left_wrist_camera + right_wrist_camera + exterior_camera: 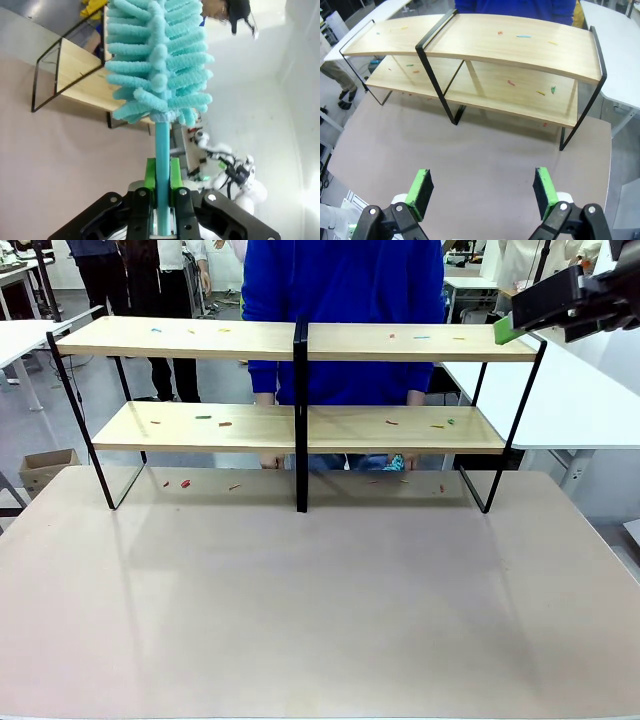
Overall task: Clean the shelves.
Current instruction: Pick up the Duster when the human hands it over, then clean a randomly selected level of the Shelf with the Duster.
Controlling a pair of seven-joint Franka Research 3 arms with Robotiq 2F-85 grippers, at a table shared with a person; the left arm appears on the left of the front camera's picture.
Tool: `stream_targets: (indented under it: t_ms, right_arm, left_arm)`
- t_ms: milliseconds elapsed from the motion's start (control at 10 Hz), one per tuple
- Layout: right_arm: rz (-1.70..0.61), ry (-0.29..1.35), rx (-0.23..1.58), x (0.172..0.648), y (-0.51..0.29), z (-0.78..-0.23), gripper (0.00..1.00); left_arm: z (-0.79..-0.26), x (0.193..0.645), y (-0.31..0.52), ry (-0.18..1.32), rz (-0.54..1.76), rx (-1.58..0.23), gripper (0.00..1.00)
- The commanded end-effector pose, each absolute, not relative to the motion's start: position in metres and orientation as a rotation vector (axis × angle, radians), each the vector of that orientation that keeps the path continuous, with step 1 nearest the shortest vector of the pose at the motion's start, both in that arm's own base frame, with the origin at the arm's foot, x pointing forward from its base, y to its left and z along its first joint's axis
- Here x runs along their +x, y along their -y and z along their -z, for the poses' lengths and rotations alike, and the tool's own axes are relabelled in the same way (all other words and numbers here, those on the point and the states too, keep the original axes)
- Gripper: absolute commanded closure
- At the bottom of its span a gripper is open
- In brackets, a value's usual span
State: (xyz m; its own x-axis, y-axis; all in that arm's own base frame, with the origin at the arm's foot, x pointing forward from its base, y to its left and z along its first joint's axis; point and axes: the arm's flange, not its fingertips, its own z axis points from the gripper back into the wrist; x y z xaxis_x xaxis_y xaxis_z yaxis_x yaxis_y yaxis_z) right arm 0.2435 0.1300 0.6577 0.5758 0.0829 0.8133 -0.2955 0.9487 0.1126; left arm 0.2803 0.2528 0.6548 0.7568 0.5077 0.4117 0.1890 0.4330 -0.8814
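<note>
Left fingers [150, 172]: I see them clenched on the teal duster [157, 65] handle.
Right fingers [422, 185]: released, holding nothing.
Shelves [200, 338]: on the table [320, 600], long axis across; one end beyond the duster head.

The beige bench [320, 620] has a matte top. Small red and orange scraps [185, 483], possibly paper, lie on the far part of the bench. A person in a blue top [345, 280] stands just beyond the bench's far edge. A white table [580, 390] stands beyond the bench's far right corner. A cardboard box [45, 468] sits on the floor off the bench's far left corner.
</note>
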Motion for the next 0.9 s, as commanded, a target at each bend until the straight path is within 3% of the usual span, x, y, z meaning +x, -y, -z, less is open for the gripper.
stream_targets:
  t_ms: [0, 800]
  right_arm:
    - [-0.222, 0.934, 0.254, 0.2440, -0.1299, -0.6582, 0.00]
    - [-0.222, 0.934, 0.254, 0.2440, -0.1299, -0.6582, 0.00]
  left_arm:
    - [-0.6726, 0.2770, -0.2457, 0.696, -0.154, -1.099, 0.90]
    - [-0.6726, 0.2770, -0.2457, 0.696, -0.154, -1.099, 0.90]
